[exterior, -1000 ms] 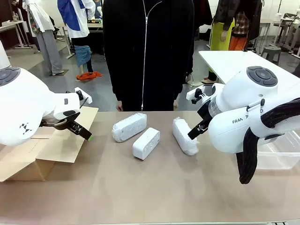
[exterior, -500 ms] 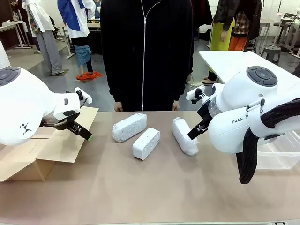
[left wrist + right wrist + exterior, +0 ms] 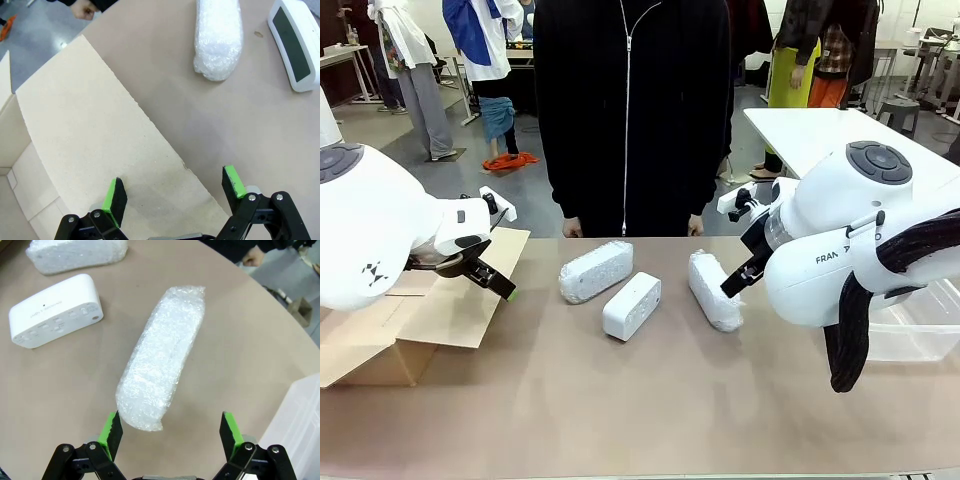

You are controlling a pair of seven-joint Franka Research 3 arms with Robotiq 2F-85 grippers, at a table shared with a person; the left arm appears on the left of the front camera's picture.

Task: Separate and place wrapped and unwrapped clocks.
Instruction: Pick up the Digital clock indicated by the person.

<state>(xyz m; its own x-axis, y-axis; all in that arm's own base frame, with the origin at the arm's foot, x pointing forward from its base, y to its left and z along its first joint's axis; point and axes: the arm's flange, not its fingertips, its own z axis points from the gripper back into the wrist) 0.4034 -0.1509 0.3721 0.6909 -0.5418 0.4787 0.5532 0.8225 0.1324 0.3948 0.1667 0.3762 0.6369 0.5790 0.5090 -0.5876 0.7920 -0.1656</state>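
Bare clock [image 3: 632,305] on the table [image 3: 650,400], between left wrapped clock [image 3: 596,270] and right wrapped clock [image 3: 714,290]. Right tool [image 3: 170,426] wide open, just above that right one. Left tool [image 3: 174,187] wide open over the box [image 3: 75,125]. Same as a second ago: sorting not started.

L arm [image 3: 370,235] comes in from left side, wrist bent, left tool [image 3: 492,280] angled down twd centre. Jaws wide apart, nothing btwn green pads [image 3: 232,181]. R arm [image 3: 850,235] comes in from right, big joint fwd, right tool [image 3: 738,277] tilted down and to the left. Jaws wide too, fingertips [image 3: 227,426] bare. Neither tool grips or touches anything.
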